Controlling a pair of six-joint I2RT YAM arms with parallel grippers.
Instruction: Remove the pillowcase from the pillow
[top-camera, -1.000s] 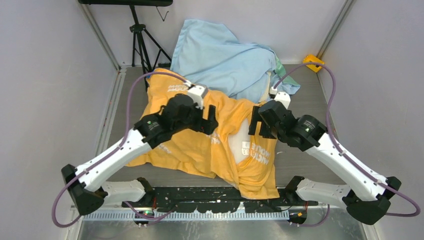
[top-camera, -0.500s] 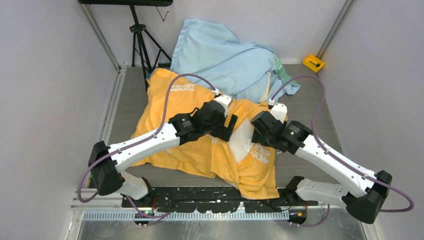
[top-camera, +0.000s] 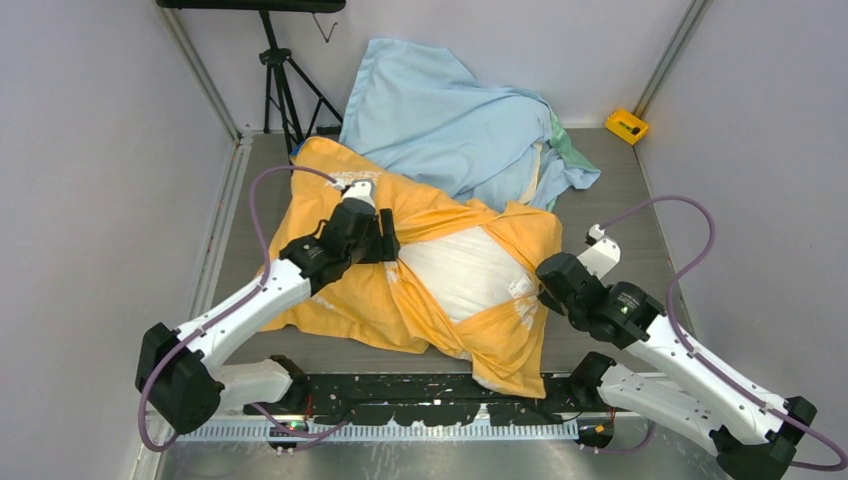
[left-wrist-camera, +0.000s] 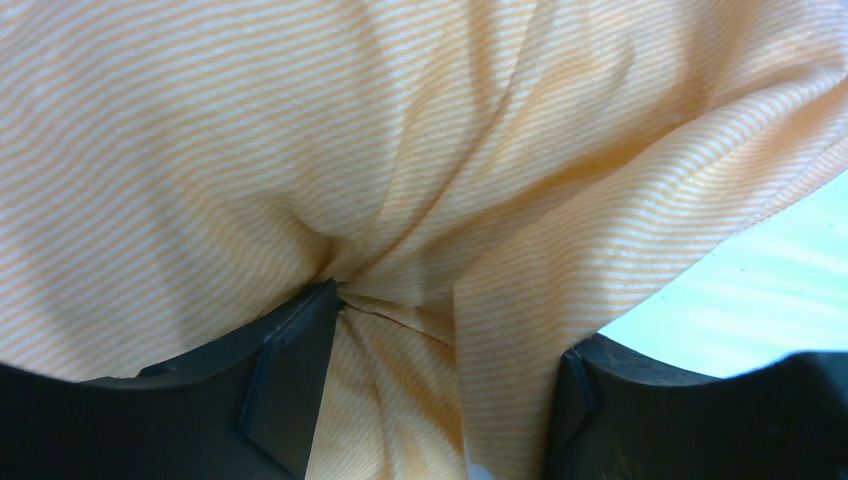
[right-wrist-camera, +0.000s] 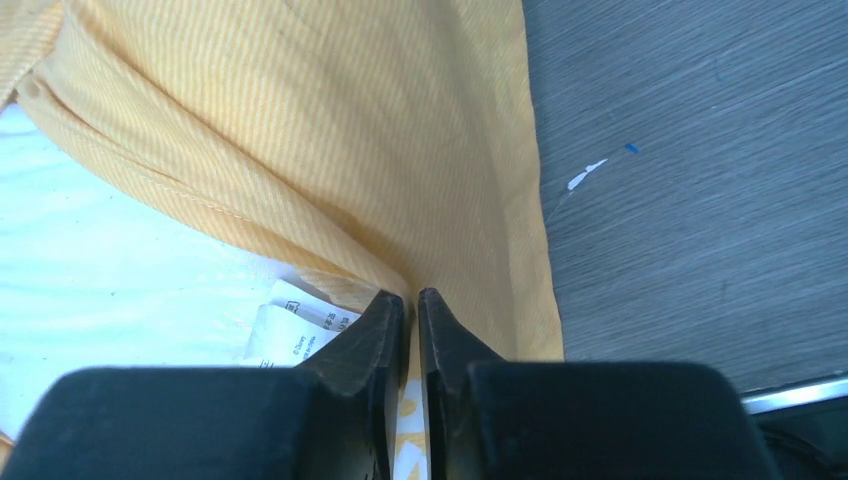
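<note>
The right jaws pinch the pillowcase (right-wrist-camera: 300, 120) edge shut. The left jaws sit in bunched cloth; I cannot tell if they hold it. Next, pull it off the pillow (top-camera: 465, 270).

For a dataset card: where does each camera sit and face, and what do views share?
Top external: above, behind the bases, looking down at the table; both arms show.
Left wrist: on the left arm, faces bunched pillowcase; left gripper shows.
Right wrist: on the right arm, faces pillowcase edge, table; right gripper pinches it.
Shared: pillowcase, pillow.
</note>
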